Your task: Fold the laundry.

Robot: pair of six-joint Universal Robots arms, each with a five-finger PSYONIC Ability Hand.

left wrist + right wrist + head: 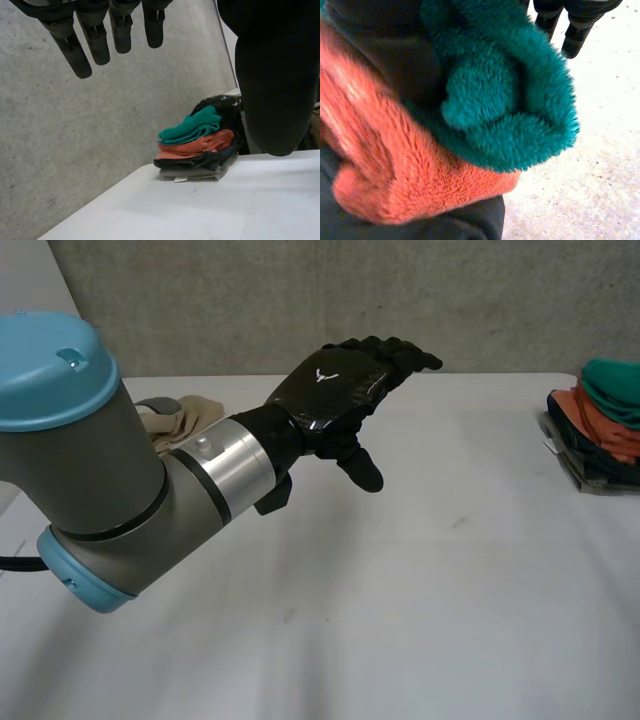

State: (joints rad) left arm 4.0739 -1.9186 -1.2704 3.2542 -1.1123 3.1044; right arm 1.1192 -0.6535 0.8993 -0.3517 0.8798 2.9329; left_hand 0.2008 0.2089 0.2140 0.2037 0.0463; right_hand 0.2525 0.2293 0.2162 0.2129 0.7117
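Note:
A stack of folded laundry sits at the table's far right edge, with a teal fleece on top, an orange piece under it and dark ones below. My left hand hovers above the middle of the table, open and holding nothing. In the left wrist view its straight fingers and thumb point toward the stack. In the right wrist view the teal fleece lies on the orange piece under my right hand's palm. The right hand's fingers reach straight past the fleece without gripping it.
A beige garment lies crumpled at the back left of the white table, behind my left arm. A grey concrete wall stands beyond the table's far edge.

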